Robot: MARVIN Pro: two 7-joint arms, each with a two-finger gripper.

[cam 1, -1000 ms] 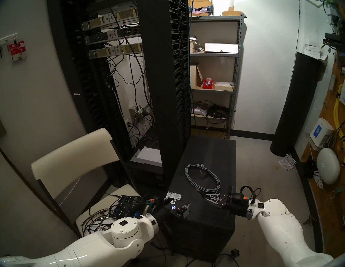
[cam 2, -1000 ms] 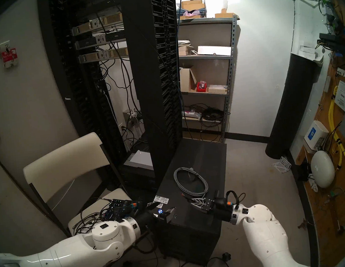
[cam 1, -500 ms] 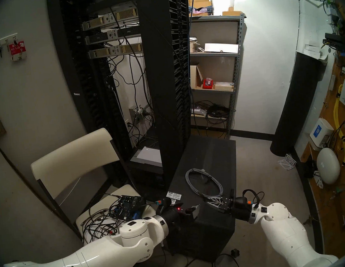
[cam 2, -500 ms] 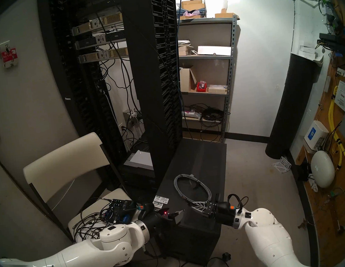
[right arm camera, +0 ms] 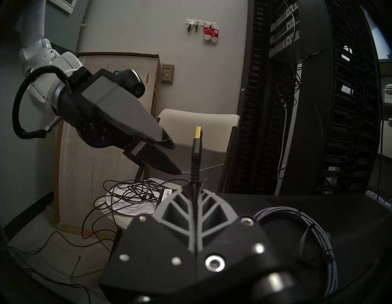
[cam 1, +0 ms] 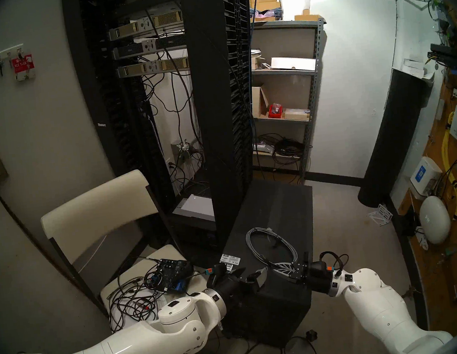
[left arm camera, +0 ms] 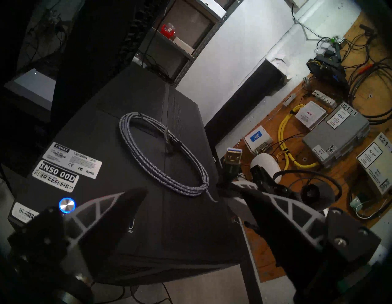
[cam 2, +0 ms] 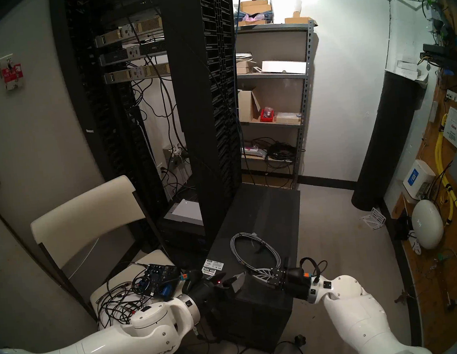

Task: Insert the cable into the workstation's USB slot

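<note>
Pinching the cord just behind the plug [right arm camera: 196,146], your right hand [right arm camera: 194,186] is clamped shut on the cable [left arm camera: 161,152], with the metal tip sticking out free beyond the fingertips. Your left hand [left arm camera: 191,203] hangs spread wide and empty, just left of that plug, over the near edge of the computer tower [cam 1: 278,209]. The rest of the grey cord lies coiled on the tower's top, right of the white barcode sticker [left arm camera: 55,176].

This looks like a hand-over or regrip, so bring the open fingers [left arm camera: 118,203] around the plug's dark body rather than the metal tip, square to its flat faces, and close before the right hand lets go. Keep the coil slack so it does not tug the plug askew.

You cannot make out the slot with any certainty: a small opening [left arm camera: 132,225] shows on the near top edge, right of the lit blue button [left arm camera: 67,205], but it is dim and blurred. The tower's front is mostly hidden by your arms. Which way up the plug must go is also unclear.
</note>
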